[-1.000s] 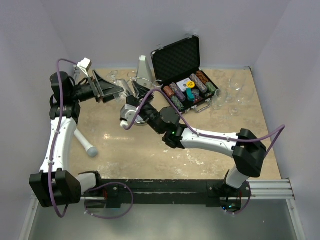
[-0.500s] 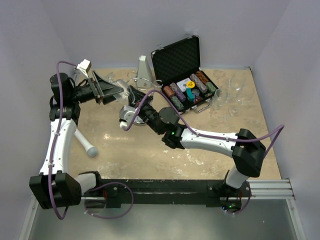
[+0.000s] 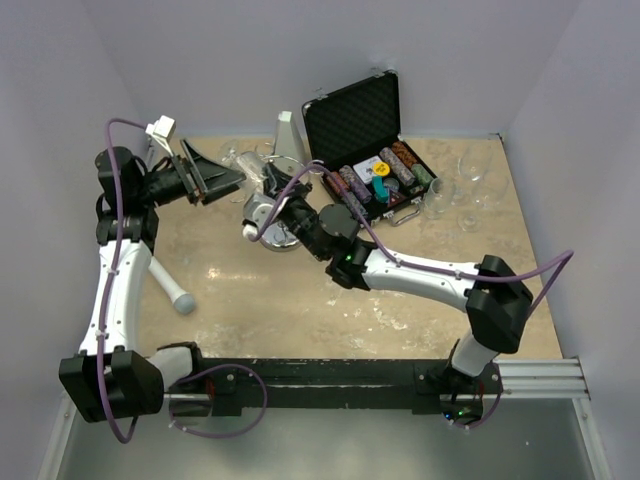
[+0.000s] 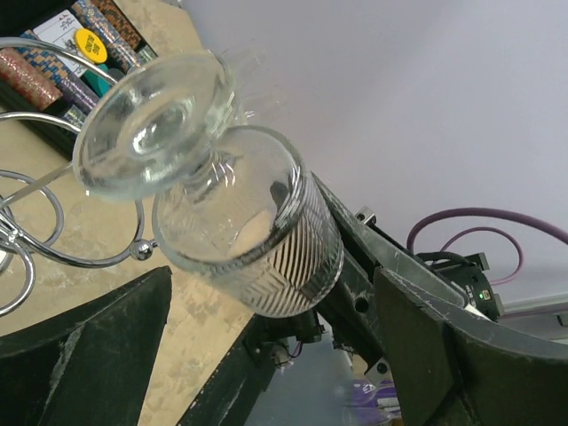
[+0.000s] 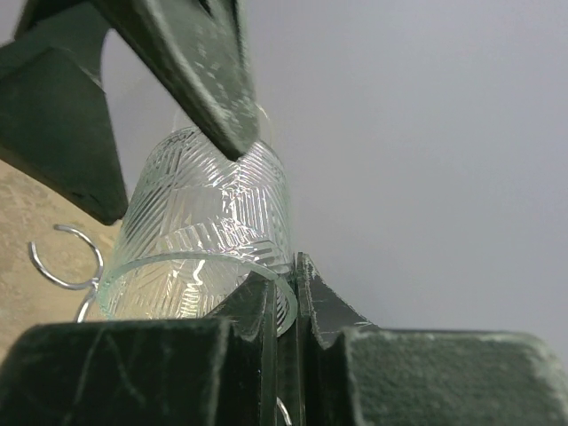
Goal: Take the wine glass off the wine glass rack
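**Wine glass clamped at rim beside rack loops**

The right gripper (image 5: 284,306) has its 2 fingers clenched on the rim of the clear, cut-pattern wine glass (image 4: 240,235). The glass is tilted in the air above the beige worktop (image 3: 300,300). The left gripper (image 4: 273,275) has its 2 fingers spread wide, 1 on each side of the bowl. The loops of the shiny chrome wire rack (image 4: 140,252) sit just beside the glass foot.

The wine glass rack (image 3: 278,240) stands far and left of centre on the table (image 3: 300,300). The wine glass (image 4: 231,222) hangs tilted just beside its loops. Right of the rack sits an open case (image 3: 365,130) with chips (image 3: 350,185) inside. More glasses (image 3: 470,185) stand further right.
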